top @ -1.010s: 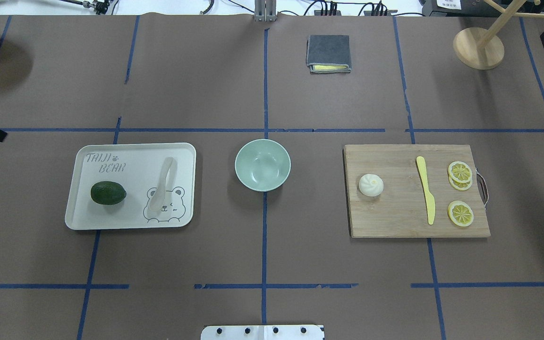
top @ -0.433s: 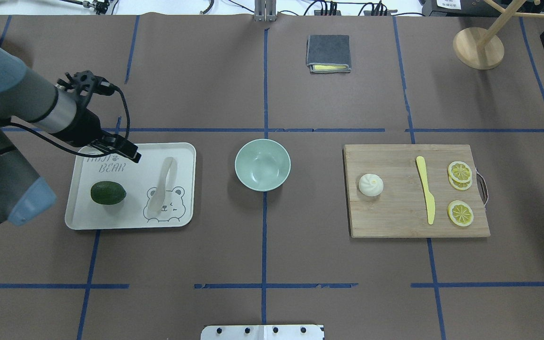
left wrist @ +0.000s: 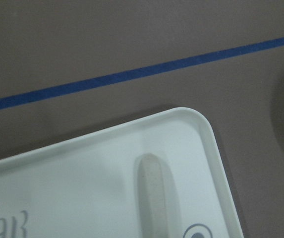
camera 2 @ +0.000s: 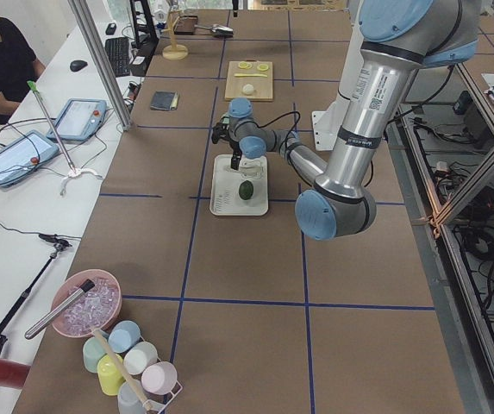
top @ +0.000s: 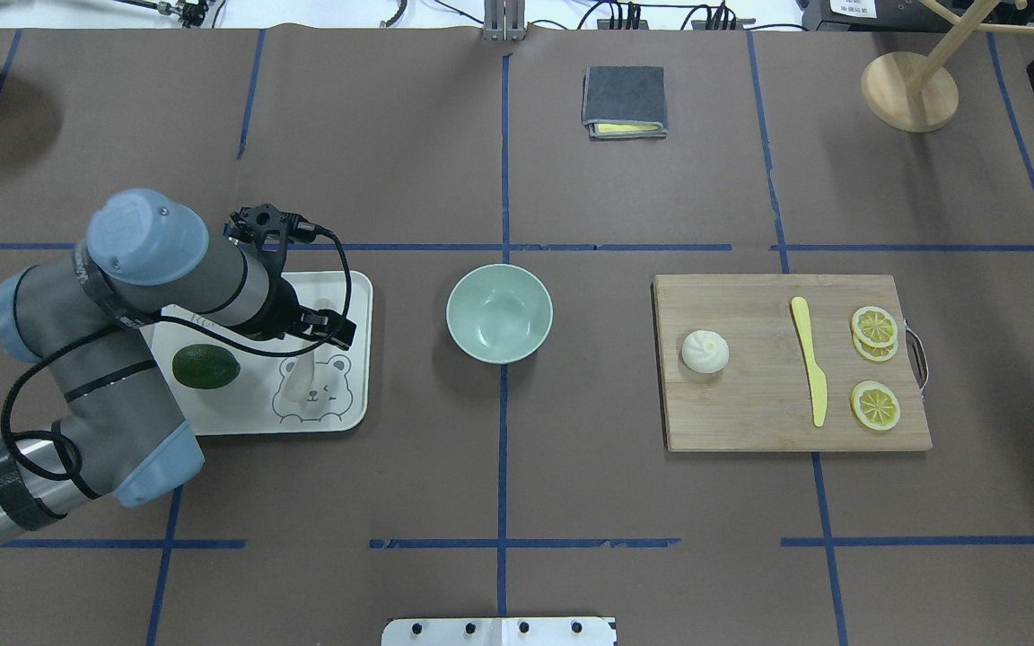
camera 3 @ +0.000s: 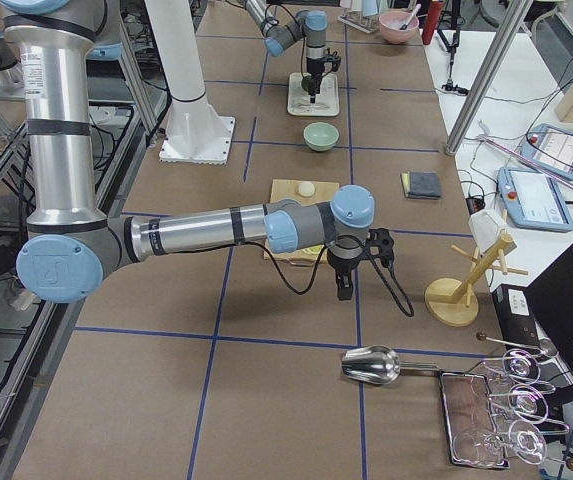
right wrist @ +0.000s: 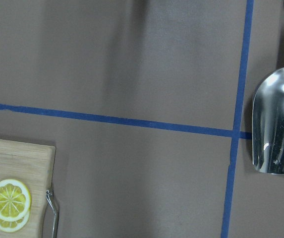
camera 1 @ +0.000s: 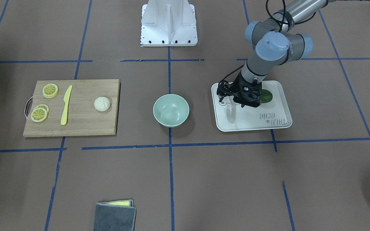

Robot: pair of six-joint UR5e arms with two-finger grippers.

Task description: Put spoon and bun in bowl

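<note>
Spoon (top: pixel 300 381) lay on tray (top: pixel 248 408) at frame left in overhead view, scoop toward bottom edge, w/ left gripper (top: pixel 318 330) hanging over its handle; jaw gap couldn't be told. Bowl (top: pixel 499 313) sat at centre. Bun (top: pixel 705 351) sat right of centre on cutting board (top: pixel 750 413), near board's left edge. Right gripper (camera 3: pixel 344 288), seen only in right-side view, pointed down near board; wide or narrow couldn't be told.

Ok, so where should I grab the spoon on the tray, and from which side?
Grip the handle mid-length, straight down from above, jaws across its narrow width. The spoon lies flat on the tray, its slim handle pointing away from the robot; the scoop is wider.
</note>
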